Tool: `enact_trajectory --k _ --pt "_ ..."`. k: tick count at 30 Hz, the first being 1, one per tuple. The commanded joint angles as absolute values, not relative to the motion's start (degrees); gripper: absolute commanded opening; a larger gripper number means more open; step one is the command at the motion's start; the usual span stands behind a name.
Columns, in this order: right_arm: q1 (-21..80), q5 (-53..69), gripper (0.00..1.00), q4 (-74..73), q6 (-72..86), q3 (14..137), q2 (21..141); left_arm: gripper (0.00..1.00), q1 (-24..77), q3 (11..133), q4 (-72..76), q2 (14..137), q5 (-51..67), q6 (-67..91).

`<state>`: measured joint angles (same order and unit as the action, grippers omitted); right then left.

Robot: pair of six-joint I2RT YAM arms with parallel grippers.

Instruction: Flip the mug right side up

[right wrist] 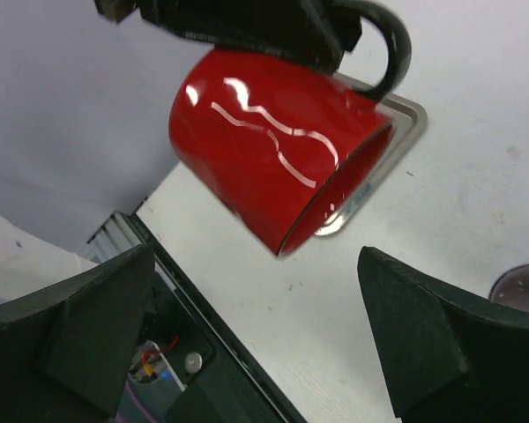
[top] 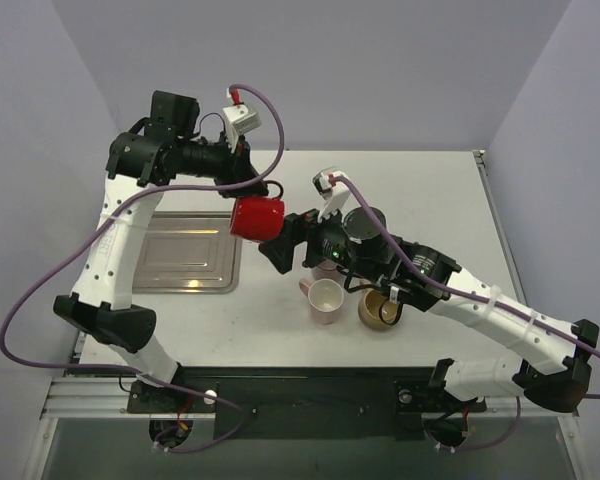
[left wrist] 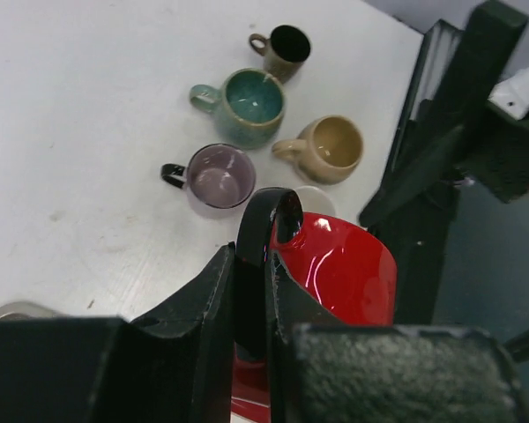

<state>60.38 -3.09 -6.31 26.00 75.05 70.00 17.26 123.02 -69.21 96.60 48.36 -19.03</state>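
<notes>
Left hand (left wrist: 251, 264) clenched on black handle (left wrist: 263, 211) of red mug (top: 257, 217), tilted in air over desk (top: 420, 190); right hand (right wrist: 254, 256) released just right of it; risk: handle-only pinch lets mug swivel or drop.

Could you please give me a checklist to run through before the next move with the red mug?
1. Grip: left gripper shut on the black handle of the glossy red ceramic mug: ok.
2. Mug held off the white table: ok.
3. Mug right side up: not ok, its mouth tilts downward.
4. Support: right gripper open, facing the mug: ok.
5. Handle grip firm enough for turning: cannot tell.
</notes>
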Motion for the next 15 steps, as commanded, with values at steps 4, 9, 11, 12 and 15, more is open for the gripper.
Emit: enact_trajectory --k 4,9,11,12,15 --pt "60.4 -0.4 0.86 10.0 30.1 74.7 69.4 0.0 22.8 120.3 -60.1 88.0 55.7 -7.0" --pt "60.3 5.6 0.26 13.0 31.6 75.7 70.4 0.0 25.5 113.2 -50.7 84.1 60.0 2.9" --pt "60.3 4.4 0.0 11.6 31.7 75.7 69.1 0.0 25.8 111.8 -47.6 82.8 58.5 4.2" --pt "60.3 0.3 0.0 7.9 30.5 75.8 67.7 0.01 25.8 112.0 -48.2 82.3 56.8 4.0" --pt "60.3 -12.9 0.0 -13.6 26.4 81.2 65.7 0.93 25.7 114.3 -55.8 82.5 38.5 -4.6"
